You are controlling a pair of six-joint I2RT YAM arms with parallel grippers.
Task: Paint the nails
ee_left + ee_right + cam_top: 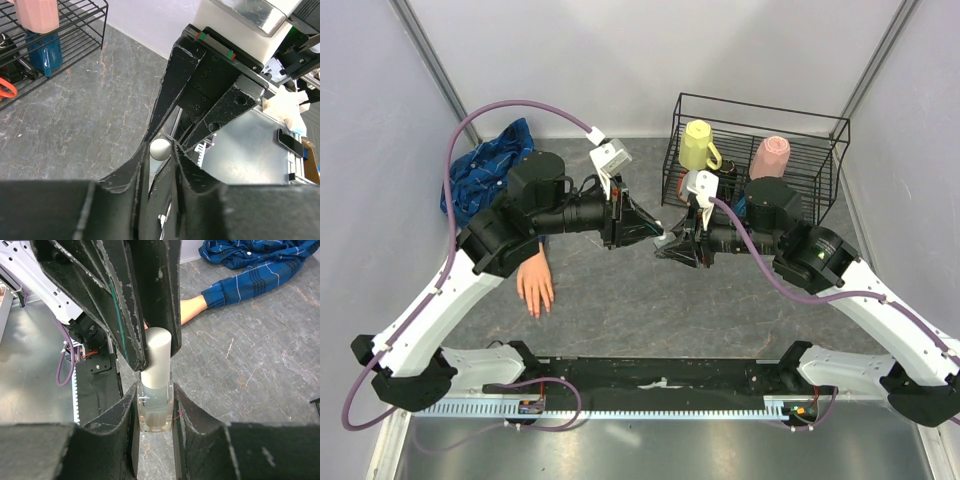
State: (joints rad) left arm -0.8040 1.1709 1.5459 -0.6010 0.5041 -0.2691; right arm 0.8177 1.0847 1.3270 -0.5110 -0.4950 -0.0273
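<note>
A small clear glass bottle [156, 407] of polish is held upright over the table, my right gripper [155, 395] shut on its sides. Its white cap [159, 357] sits between the fingers of my left gripper [161, 145], which are closing on it from both sides; the cap's round top [160, 149] shows in the left wrist view. From above, both grippers meet at mid-table [665, 242]. The peach mannequin hand [535, 285] lies palm down to the left, apart from them, its nails [536, 311] too small to make out. Its plaid sleeve [240, 285] runs back to a bunched shirt.
A black wire rack [820, 125] at the back right holds a yellow mug [698, 145] and a pink cup [770, 155]. The blue plaid shirt [485, 170] is heaped at the back left. Grey walls close in the table on three sides.
</note>
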